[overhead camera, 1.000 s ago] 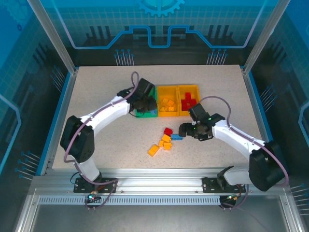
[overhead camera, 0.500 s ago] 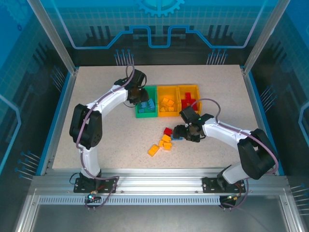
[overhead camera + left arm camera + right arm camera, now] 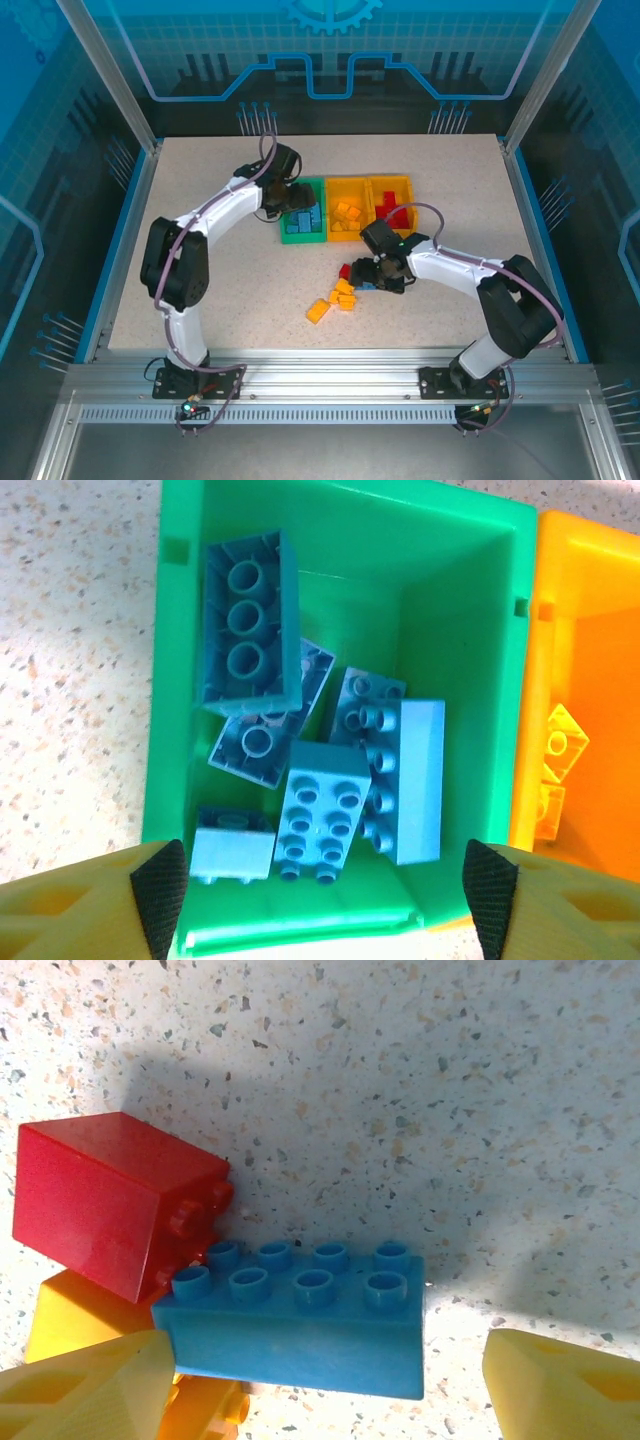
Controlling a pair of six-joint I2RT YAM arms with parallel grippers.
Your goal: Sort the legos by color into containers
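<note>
The right claw (image 3: 320, 1390) is spread wide and grips nothing. In its wrist view we see its yellow fingers (image 3: 85, 1390) flanking a blue brick (image 3: 300, 1330) that lies on the speckled worktop (image 3: 200, 200) with eight studs showing. The finger at 3 o'clock stands clear of the brick, but we cannot tell whether the one at 9 o'clock touches it. A red brick (image 3: 115, 1200) lies on its side against the blue one at 10 o'clock, with a yellow brick (image 3: 75, 1320) beneath it. From above, taking the far edge as 12 o'clock, this loose heap sits near the middle of the worktop, at 6 o'clock from the middle bin (image 3: 349, 236). One orange brick (image 3: 318, 311) lies just apart from the heap at 7 o'clock. The left claw (image 3: 288, 200) hangs over the green bin (image 3: 300, 238) at the 9 o'clock end of the joined row. Its wrist view shows its pads (image 3: 160, 890) wide apart with nothing between them, and about six blue bricks lying jumbled in the bin below. The middle bin holds yellow bricks, and the right bin (image 3: 405, 184) holds red ones.
</note>
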